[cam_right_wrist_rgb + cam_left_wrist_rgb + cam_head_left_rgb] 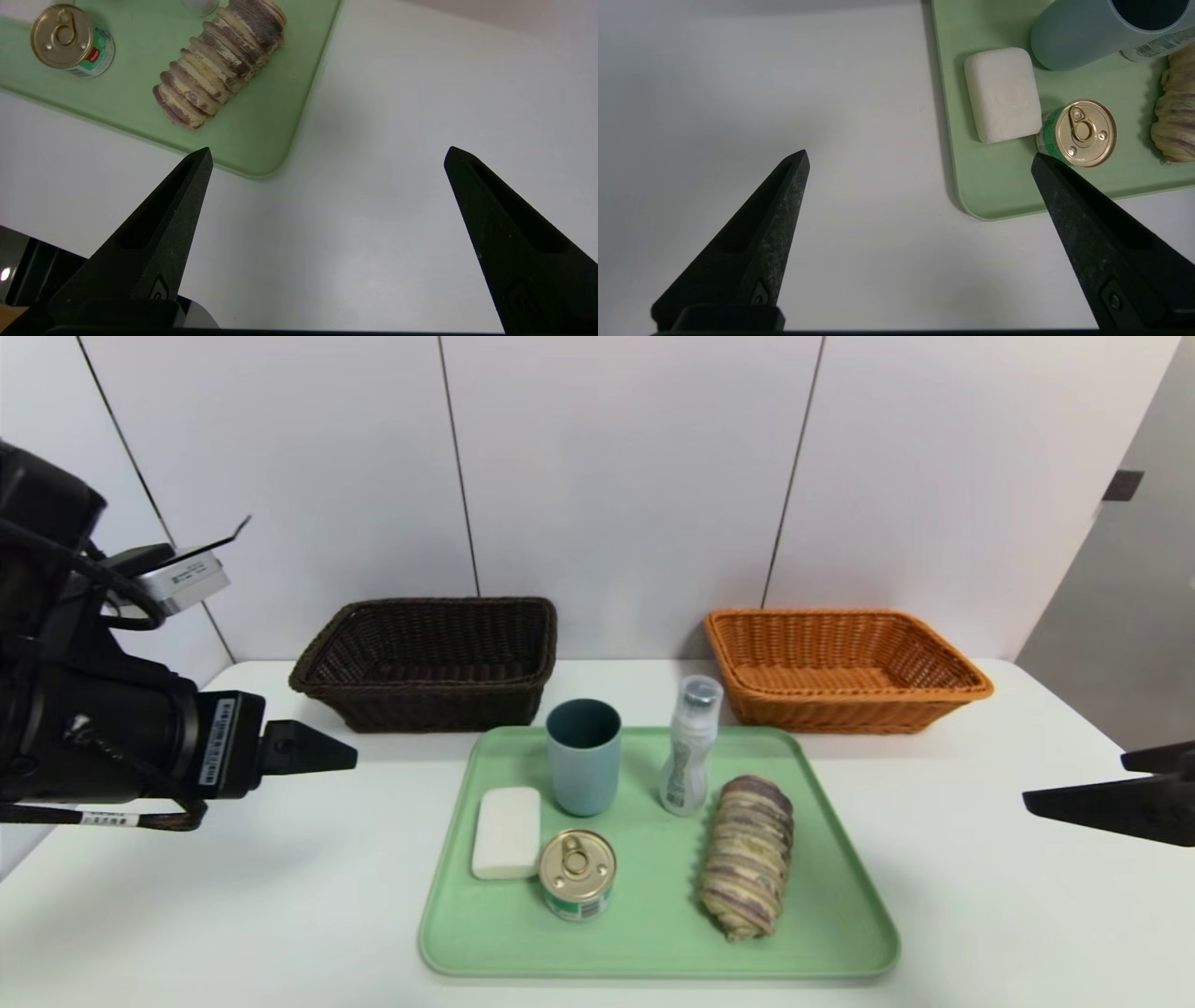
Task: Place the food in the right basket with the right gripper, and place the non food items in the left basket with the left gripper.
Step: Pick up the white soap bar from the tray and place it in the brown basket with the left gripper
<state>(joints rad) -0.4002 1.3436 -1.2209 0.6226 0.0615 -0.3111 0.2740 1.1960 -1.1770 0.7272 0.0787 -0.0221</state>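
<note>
Resting on the green tray (653,947), the task's items lie before you, all outside the baskets. You find the tin can (578,875) near the tray's front left, upright, with a gold pull-tab lid and a green-and-white label carrying a small red patch. The white soap bar (507,833) lies flat just beside it, rectangular with rounded corners and a smooth face. You note the cup (584,757) standing behind them, matt blue-grey, its mouth upward and its interior darker. The bottle (691,745) stands upright to the cup's right, white, narrowed at the waist, printed on its side and topped by a clear cap. The bread roll (748,859) lies lengthwise on the tray's right part, ridged across, tan with purple-brown bands. Behind the tray on the white tabletop (280,933) you have the dark brown basket (439,705) at left and the orange basket (850,709) at right. Your left tool (920,151) is spread and holds nothing, left of the tray; your right tool (329,147) is likewise spread and unloaded, right of the tray.
</note>
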